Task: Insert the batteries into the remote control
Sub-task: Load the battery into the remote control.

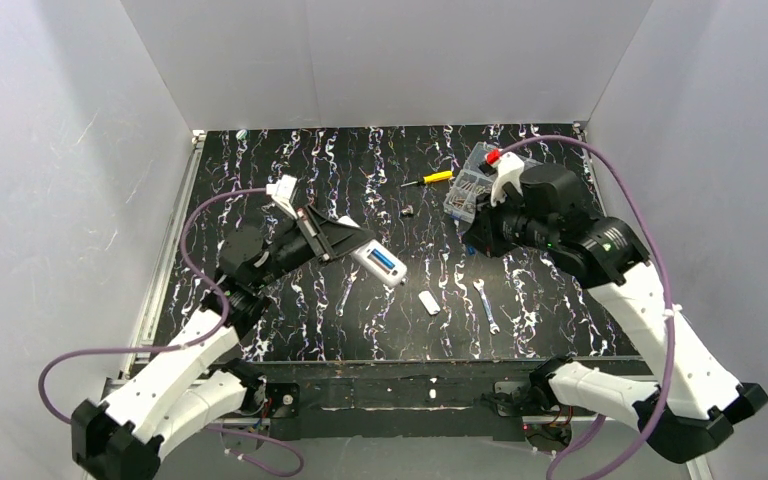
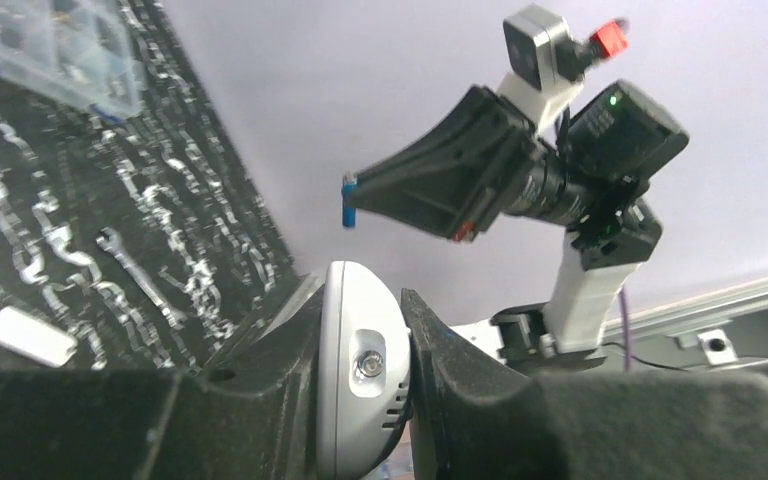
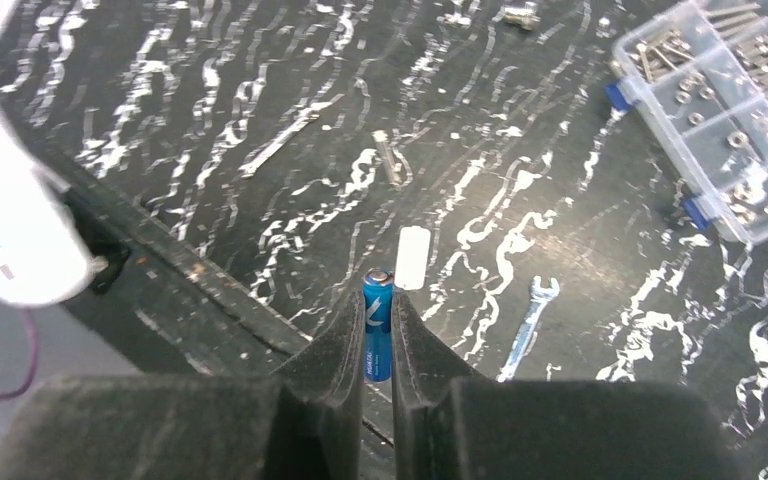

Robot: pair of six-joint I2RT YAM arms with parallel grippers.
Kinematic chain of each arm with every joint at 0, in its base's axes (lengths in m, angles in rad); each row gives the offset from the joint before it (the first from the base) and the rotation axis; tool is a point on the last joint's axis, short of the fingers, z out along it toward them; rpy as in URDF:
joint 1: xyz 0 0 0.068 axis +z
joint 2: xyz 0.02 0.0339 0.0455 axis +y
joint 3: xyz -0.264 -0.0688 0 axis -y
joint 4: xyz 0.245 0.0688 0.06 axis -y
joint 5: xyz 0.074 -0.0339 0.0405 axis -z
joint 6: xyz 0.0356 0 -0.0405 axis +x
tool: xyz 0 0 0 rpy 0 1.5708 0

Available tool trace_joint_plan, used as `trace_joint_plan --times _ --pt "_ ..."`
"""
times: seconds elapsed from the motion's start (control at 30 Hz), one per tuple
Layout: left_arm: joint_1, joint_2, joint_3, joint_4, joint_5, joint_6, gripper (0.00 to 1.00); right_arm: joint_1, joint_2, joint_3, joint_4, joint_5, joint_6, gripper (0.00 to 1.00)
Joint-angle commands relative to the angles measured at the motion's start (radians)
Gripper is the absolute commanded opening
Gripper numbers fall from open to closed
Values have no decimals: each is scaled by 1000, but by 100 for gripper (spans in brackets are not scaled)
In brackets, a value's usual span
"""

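The white remote control [image 1: 374, 260] is held off the table, clamped at one end between the fingers of my left gripper [image 1: 345, 240], which is shut on it. A blue strip shows in the remote's upturned face. In the left wrist view the remote's end [image 2: 360, 370] fills the gap between the pads. My right gripper [image 3: 379, 300] is shut on one slim blue battery [image 3: 378, 325], which stands upright between its fingertips. It hovers to the right of the remote [image 3: 5, 225], apart from it. The left wrist view shows that battery [image 2: 348, 208] at the right gripper's tip.
A small flat white piece [image 1: 429, 302] and a silver wrench [image 1: 486, 305] lie on the black marbled table below the grippers. A clear compartment box [image 1: 468, 186], a yellow-handled screwdriver [image 1: 430, 179] and a small dark part [image 1: 409, 211] sit toward the back. White walls enclose the table.
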Motion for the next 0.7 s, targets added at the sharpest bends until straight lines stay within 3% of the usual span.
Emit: trace_joint_plan --times 0.0,0.07,0.17,0.43,0.67 --pt "2 114 1 519 90 -159 0 3 -50 51 -5 -166 -6 1" --pt "2 161 25 601 124 -187 0 3 -80 36 26 -198 1 1" --pt "0 177 72 593 189 -172 0 3 -113 29 52 -202 10 1" --pt "-1 123 146 372 311 -30 0 3 -160 43 71 -211 -27 1" --pt "-3 72 150 196 311 100 0 3 -184 43 108 -259 -56 1"
